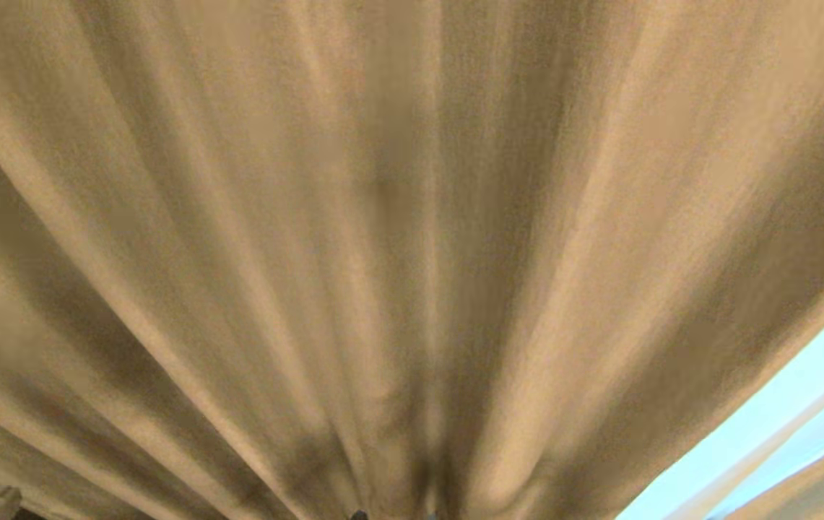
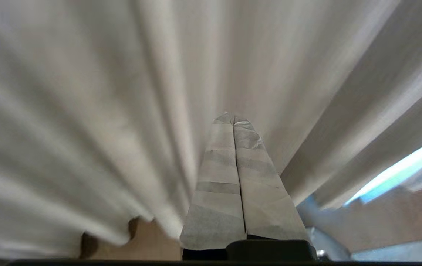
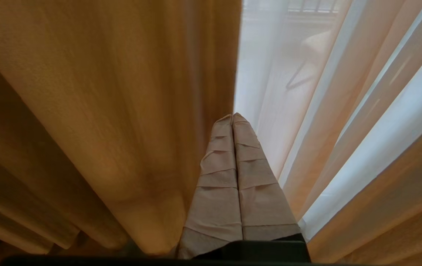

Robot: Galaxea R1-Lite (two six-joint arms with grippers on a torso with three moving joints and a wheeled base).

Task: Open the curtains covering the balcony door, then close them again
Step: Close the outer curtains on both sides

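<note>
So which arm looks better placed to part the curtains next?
Probably right: the right gripper, shut, sits at the thick drape's edge beside the sheers. The left gripper faces unbroken folds.

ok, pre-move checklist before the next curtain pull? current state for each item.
1. Left gripper shut: ok, taped fingers pressed together, nothing between them.
2. Right gripper shut: ok, also closed on nothing.
3. Fabric gripped for a pull: not ok, neither gripper holds the thick curtain.
4. Right gripper at the curtain edge: ok, it points at the line where the thick curtain meets the white sheer.
5. Balcony door position: cannot tell, only bright light, a railing and faint shapes show past the fabric.
6. Head camera sightline: not ok, curtain folds fill nearly the whole view and neither arm shows.
</note>
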